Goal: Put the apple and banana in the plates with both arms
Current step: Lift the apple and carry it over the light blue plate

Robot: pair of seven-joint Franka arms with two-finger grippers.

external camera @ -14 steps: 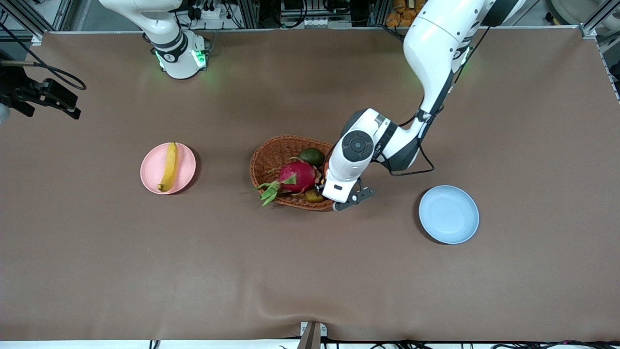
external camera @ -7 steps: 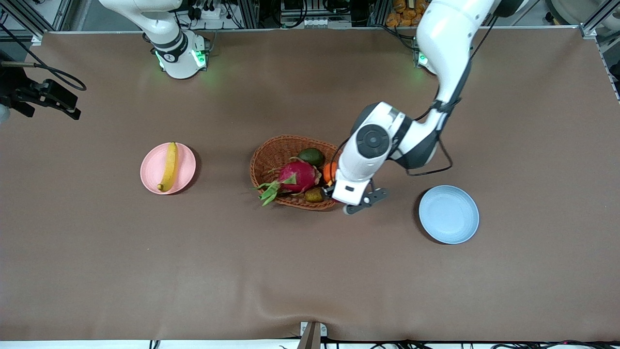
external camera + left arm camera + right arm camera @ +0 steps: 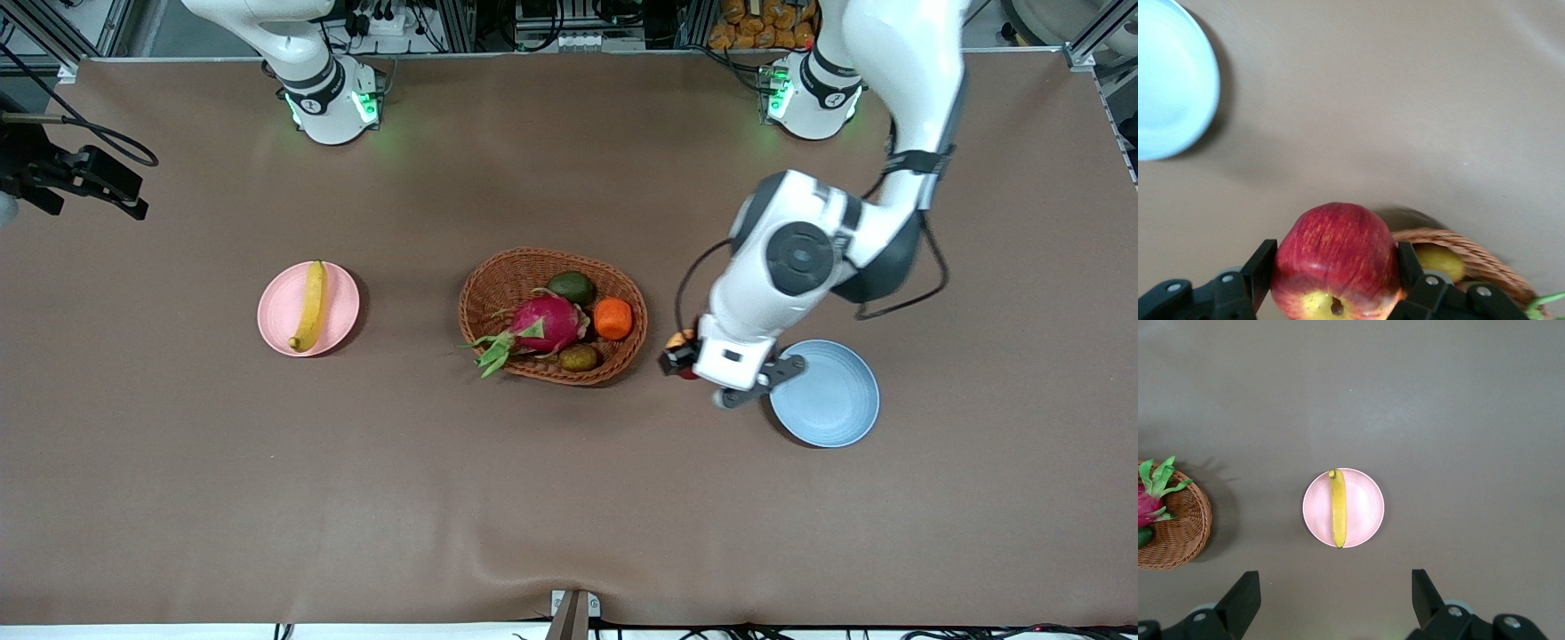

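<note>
left gripper [image 3: 1335,280] pinches the apple [image 3: 1335,263] in the air btwn basket [image 3: 551,316] and blue plate [image 3: 831,396]. right gripper [image 3: 1331,603], jaws spread, waits high over the pink plate [image 3: 1365,510] w/ the banana [image 3: 1338,510] on it.

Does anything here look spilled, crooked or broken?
Nothing stands out. The banana lies neatly on the pink plate, the basket sits upright with its fruit inside, and the left pincer holds the apple above the table between basket and blue plate.
</note>
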